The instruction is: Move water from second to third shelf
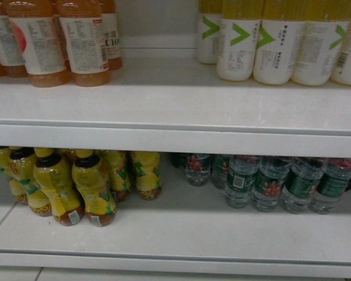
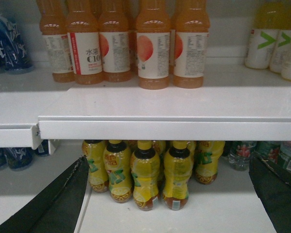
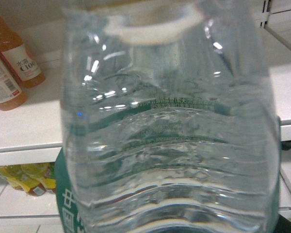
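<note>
Right gripper seems to hold water bottle off lower shelf; placing left. Left jaws open, empty.

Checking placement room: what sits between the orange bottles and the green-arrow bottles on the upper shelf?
Nothing: head view shows bare shelf between orange bottles and green-arrow bottles.
</note>
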Available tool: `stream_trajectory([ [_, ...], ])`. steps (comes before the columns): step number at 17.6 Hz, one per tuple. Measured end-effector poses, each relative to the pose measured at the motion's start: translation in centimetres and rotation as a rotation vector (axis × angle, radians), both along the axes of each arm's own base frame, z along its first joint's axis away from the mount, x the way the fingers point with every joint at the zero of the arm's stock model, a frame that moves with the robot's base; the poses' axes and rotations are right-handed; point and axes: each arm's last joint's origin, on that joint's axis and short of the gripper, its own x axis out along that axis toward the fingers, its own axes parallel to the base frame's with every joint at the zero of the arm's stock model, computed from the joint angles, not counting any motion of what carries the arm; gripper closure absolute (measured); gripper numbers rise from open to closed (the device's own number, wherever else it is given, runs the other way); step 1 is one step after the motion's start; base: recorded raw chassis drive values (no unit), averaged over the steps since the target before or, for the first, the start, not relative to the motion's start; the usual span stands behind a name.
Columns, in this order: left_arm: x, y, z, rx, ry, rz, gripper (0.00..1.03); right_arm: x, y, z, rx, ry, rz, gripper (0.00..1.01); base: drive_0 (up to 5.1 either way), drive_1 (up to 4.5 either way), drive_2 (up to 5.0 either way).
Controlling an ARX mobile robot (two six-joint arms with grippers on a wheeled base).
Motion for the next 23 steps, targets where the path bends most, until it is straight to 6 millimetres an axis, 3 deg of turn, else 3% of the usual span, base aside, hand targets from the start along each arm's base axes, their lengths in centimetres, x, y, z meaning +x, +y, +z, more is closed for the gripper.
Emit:
stream_trajectory([
  [23,0.0,0.0,-0.03,0.0,0.003,0.0,0.05,-0.01,0.0,0.04,0.0,-0.005,0.0,0.59,-4.4,2.11,2.1],
])
